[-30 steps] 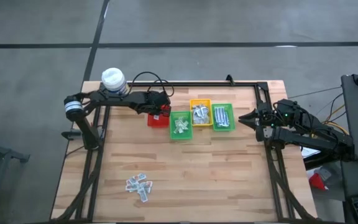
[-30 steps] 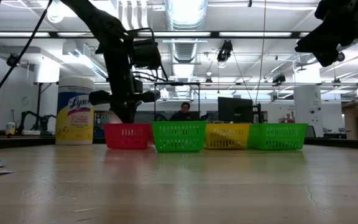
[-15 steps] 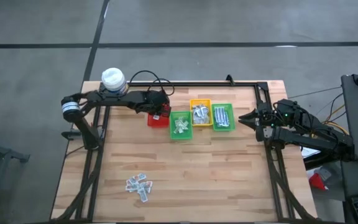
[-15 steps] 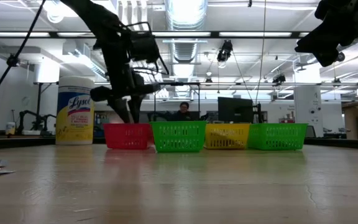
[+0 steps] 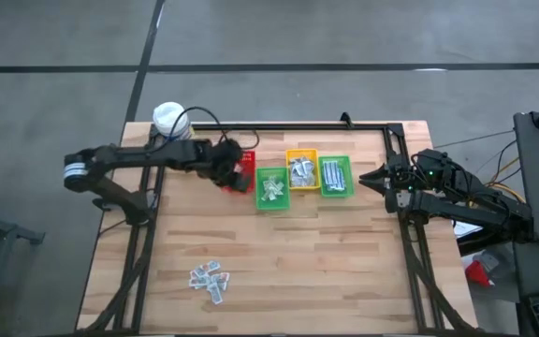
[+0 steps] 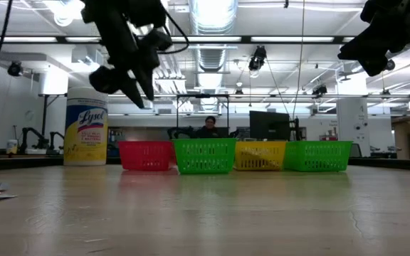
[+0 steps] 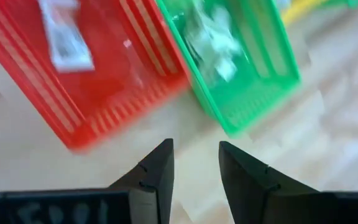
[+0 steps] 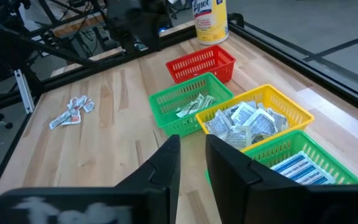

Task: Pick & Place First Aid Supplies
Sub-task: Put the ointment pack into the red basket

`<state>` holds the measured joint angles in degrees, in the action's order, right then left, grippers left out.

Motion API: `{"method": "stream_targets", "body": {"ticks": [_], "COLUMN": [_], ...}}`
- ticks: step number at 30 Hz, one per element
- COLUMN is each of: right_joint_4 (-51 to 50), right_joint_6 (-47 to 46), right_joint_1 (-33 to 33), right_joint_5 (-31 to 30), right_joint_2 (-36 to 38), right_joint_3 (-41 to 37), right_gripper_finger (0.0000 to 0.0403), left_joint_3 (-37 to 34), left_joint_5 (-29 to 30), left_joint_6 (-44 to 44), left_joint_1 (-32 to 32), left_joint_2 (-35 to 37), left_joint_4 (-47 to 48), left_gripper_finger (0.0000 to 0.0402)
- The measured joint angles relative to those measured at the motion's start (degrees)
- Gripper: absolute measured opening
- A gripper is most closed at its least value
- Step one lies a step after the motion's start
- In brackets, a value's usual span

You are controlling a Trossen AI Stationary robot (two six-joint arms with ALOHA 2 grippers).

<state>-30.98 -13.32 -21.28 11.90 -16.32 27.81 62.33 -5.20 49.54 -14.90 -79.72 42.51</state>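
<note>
A small pile of first aid supplies [image 5: 208, 277] lies on the table near its near left corner; the same pile [image 8: 71, 111] shows in the right wrist view. One white packet [image 7: 66, 34] lies flat in the red bin [image 5: 243, 174]. My left gripper [image 7: 196, 155] hangs open and empty, well above the red bin's near side [image 6: 135, 92]. My right gripper [image 8: 192, 155] waits in the air at the right of the row of bins [image 5: 364, 178], with a narrow gap between its fingers and nothing in it.
Beside the red bin stand a green bin [image 5: 270, 188] with crinkly packets, a yellow bin [image 5: 301, 170] with silvery packets and a second green bin [image 5: 335, 176] with striped strips. A yellow wipes canister [image 5: 168, 119] stands at the far left corner. Black frame rails border the table.
My left gripper has risen from inside the red bin to well above it and has drawn back a little toward the table's left and near edges, its arm swinging out to the left. My right arm has kept still.
</note>
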Motion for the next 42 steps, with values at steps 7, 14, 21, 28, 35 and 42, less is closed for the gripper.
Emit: {"method": "stream_targets", "body": {"ticks": [7,14,21,28,35,42], "right_joint_4": [0.0,0.0,0.0,0.0,0.0,0.0], "right_joint_6": [0.0,0.0,0.0,0.0,0.0,0.0], "right_joint_1": [0.0,0.0,0.0,0.0,0.0,0.0], "right_joint_5": [0.0,0.0,0.0,0.0,0.0,0.0], "right_joint_2": [0.0,0.0,0.0,0.0,0.0,0.0], "right_joint_3": [0.0,0.0,0.0,0.0,0.0,0.0], "right_gripper_finger": [0.0084,0.0085,0.0072,0.0070,0.0081,0.0083], "left_joint_3": [0.0,-0.5,-4.6,-9.7,-13.8,-16.5], "left_joint_5": [-1.5,-1.5,-0.7,-0.7,-0.7,-0.7], "left_joint_6": [9.1,13.7,19.4,21.0,16.8,9.7], "left_joint_1": [10.8,23.0,33.3,40.2,43.4,44.8], "left_joint_2": [2.9,2.8,2.6,2.6,2.6,2.6], "left_joint_4": [4.1,6.4,6.5,6.4,4.8,-0.2], "left_gripper_finger": [0.0120,0.0120,0.0120,0.0120,0.0120,0.0120]}}
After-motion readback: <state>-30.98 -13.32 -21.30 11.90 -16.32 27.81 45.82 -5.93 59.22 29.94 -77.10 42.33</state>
